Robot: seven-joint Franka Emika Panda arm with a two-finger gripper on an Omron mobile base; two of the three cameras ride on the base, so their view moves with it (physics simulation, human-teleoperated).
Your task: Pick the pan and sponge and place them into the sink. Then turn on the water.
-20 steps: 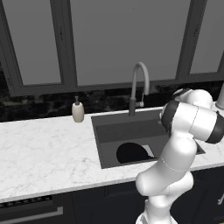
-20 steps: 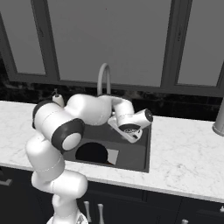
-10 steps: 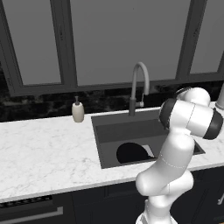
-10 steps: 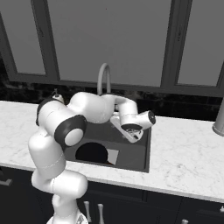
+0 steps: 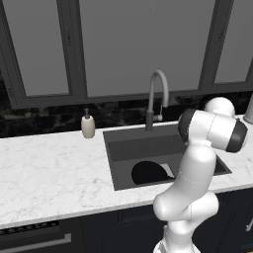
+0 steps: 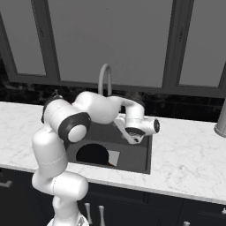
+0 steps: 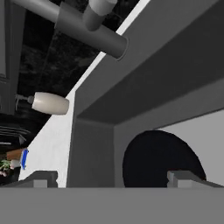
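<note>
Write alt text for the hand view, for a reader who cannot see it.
Tilted close-up from the open gripper into the dark grey sink, where the round black pan lies on the floor partly over a light grey patch. The faucet crosses the top, and a beige soap dispenser stands on the white counter.

White marble-look counter [image 5: 44, 178] with grey veining, smooth. Matt dark grey sink [image 5: 148, 143] holding a matt black pan [image 5: 147, 173]. Brushed grey metal-look faucet [image 5: 157, 96]. Beige matt soap bottle [image 5: 88, 125]. Glossy black speckled backsplash [image 5: 44, 121].
</note>
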